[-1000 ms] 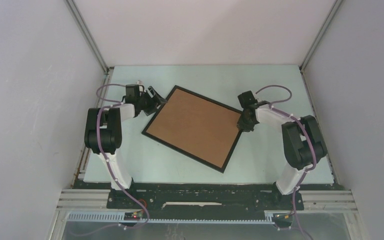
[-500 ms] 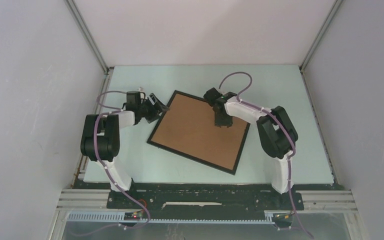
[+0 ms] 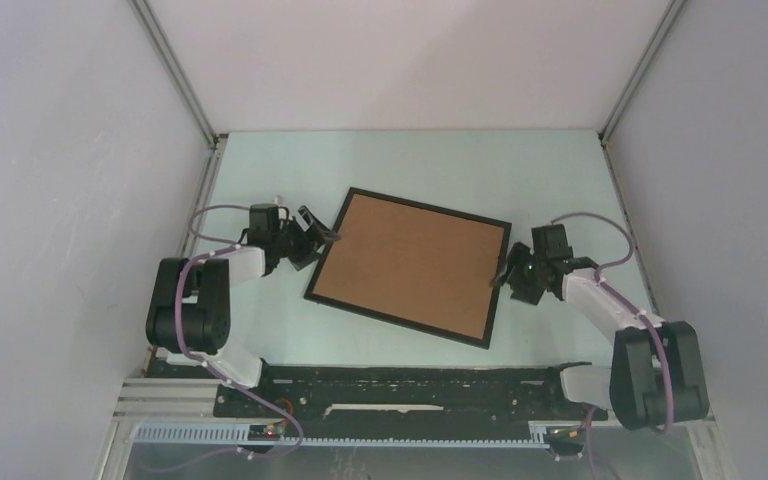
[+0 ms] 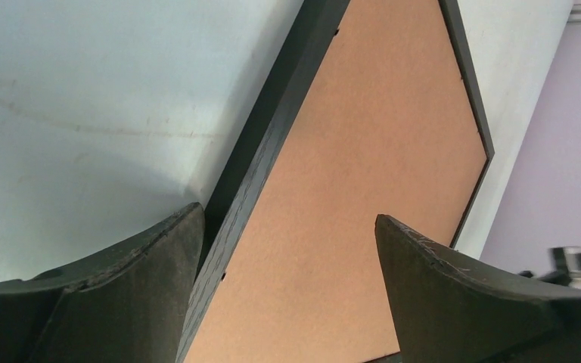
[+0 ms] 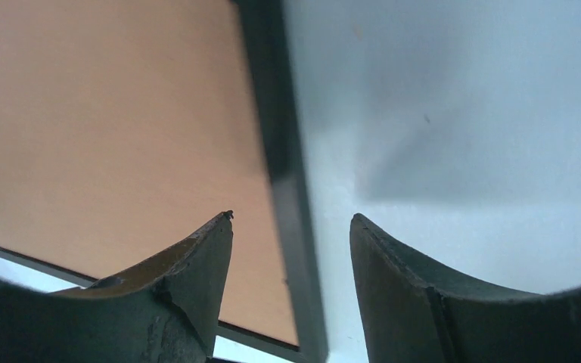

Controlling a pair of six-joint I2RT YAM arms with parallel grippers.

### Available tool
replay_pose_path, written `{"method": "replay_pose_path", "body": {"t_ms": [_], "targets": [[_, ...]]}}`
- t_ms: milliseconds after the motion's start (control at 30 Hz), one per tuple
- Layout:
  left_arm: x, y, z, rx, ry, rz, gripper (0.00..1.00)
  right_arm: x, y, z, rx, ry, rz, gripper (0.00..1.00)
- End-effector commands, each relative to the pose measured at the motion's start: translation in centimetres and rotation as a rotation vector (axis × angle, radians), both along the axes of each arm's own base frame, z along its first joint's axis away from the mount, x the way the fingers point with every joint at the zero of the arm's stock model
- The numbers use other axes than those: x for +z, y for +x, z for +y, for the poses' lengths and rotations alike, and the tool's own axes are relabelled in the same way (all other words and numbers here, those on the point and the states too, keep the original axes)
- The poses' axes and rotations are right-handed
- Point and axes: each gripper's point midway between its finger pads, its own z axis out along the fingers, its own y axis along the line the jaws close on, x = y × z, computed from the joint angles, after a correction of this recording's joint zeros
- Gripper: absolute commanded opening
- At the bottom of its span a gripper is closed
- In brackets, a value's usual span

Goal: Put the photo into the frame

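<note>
The frame (image 3: pixel 430 207) lies flat and back-up at mid table, a black rim around a brown cardboard board (image 3: pixel 410 265). The photo is hidden. My left gripper (image 3: pixel 318 238) is open at the frame's left edge. In the left wrist view, the left gripper (image 4: pixel 287 214) straddles the rim of the frame (image 4: pixel 265 151), one finger over the table and one over the board (image 4: pixel 378 151). My right gripper (image 3: pixel 503 270) is open at the frame's right edge. In the right wrist view, the right gripper (image 5: pixel 292 217) spans the rim of the frame (image 5: pixel 280 136) beside the board (image 5: pixel 106 113).
The pale table (image 3: pixel 560 180) is enclosed by grey walls at the left, right and back. The arm bases stand on a black rail (image 3: pixel 410 385) at the near edge.
The right arm has drawn back from over the board to the frame's right edge, and its jaws have opened. The frame has turned a little squarer. The left jaws have widened slightly.
</note>
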Motion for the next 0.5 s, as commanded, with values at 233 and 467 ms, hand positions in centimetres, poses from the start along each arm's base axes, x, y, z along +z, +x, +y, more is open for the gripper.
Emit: {"method": "replay_pose_path", "body": {"t_ms": [233, 467], "targets": [[-1.3, -3.6, -0.8, 0.009, -0.083, 0.066, 0.93, -2.3, 0.5, 3.3, 0.100, 0.233, 0.014, 0.67], [-0.9, -5.0, -0.6, 0.044, -0.100, 0.021, 0.92, -1.1, 5.3, 8.6, 0.262, 0.318, -0.013, 0.66]]}}
